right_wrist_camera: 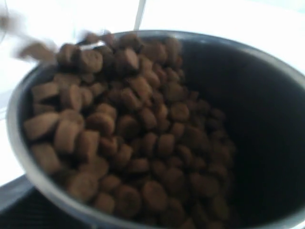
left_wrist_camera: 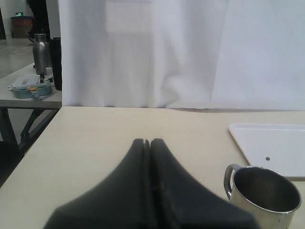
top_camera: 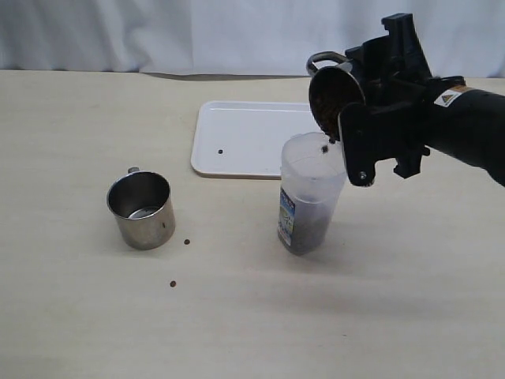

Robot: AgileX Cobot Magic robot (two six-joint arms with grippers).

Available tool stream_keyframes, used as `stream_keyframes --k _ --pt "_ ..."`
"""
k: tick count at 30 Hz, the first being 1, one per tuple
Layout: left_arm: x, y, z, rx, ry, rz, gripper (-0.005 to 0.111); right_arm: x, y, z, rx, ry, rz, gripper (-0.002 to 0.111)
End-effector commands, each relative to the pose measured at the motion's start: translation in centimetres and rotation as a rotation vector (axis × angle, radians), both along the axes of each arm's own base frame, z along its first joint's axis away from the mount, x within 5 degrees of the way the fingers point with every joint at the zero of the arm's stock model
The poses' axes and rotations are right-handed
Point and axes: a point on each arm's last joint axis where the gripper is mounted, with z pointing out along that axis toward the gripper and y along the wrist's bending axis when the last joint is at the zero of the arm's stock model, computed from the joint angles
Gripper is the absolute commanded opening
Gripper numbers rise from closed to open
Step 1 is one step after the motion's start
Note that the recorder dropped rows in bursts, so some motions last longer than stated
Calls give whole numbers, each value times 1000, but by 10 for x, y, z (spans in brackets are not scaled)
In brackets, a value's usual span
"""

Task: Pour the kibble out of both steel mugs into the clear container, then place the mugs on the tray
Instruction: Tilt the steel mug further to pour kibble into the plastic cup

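1. Exterior view: the right gripper sits right of centre in the upper frame. Its fingers are clamped across the tilted mug, whose mouth tips down toward the clear container.
2. In the right wrist view the kibble is heaped against the mug's low lip. A few blurred pellets are spilling over at the upper left.
3. The container stands upright at mid-frame with brown fill in its lower part. 1 pellet is falling just at its rim.
4. This looks like the second pour, with most of the load not yet out. The container's mouth looks little wider than the mug's, so hold the lip over it and add tilt slowly. 2 stray pellets on the table and 1 on the tray suggest how easily they scatter.
5. The left gripper, low centre of its own view, has its fingers pressed together on nothing. The empty mug stands upright at the left of the exterior frame.
6. The tray lies behind the container, upper centre. Both mugs have yet to go on it.
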Motion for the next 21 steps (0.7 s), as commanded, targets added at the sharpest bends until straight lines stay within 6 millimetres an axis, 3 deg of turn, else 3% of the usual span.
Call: stream_keyframes --k 1,21 --pt "0 0 1 -4 -13 -7 0 2 -1 6 3 -49 -3 5" --pt "0 0 1 -4 -13 -7 0 1 0 6 -26 -67 23 5"
